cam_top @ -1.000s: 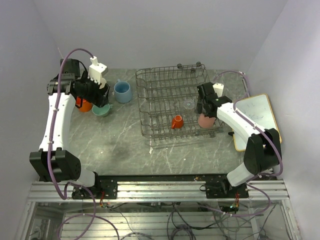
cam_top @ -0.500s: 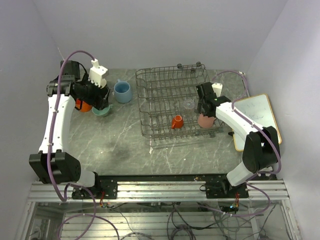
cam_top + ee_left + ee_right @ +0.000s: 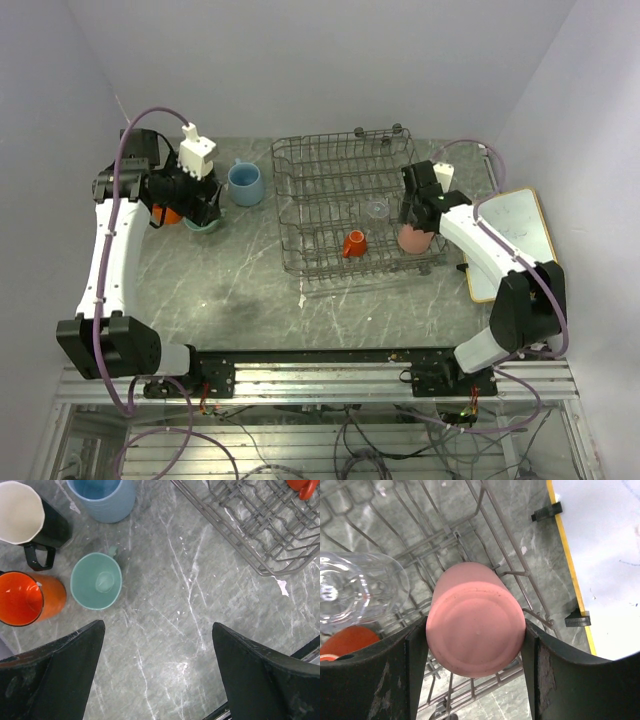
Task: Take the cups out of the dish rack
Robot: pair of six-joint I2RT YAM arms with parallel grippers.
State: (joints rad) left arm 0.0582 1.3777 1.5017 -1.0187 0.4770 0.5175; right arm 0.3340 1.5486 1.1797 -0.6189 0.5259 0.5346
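The grey wire dish rack [image 3: 330, 170] stands at the table's middle back. In it are the pink tumbler [image 3: 410, 240] upside down at its right front corner, the clear glass [image 3: 376, 208] and the tiny orange cup [image 3: 353, 243]. My right gripper [image 3: 476, 645] is shut on the pink tumbler [image 3: 476, 632], one finger on each side. My left gripper [image 3: 157, 675] is open and empty above bare table, beside the pale green cup [image 3: 96, 581]. The light blue mug [image 3: 103, 497], black mug [image 3: 31, 522] and orange mug [image 3: 27, 598] stand near it, left of the rack.
A white board with a wooden frame [image 3: 515, 240] lies right of the rack, on black feet [image 3: 546, 511]. The rack's corner [image 3: 260, 545] shows at the upper right of the left wrist view.
My left gripper has shifted slightly near the pale green cup, which stays on the table. My right gripper has shifted slightly at the pink tumbler.
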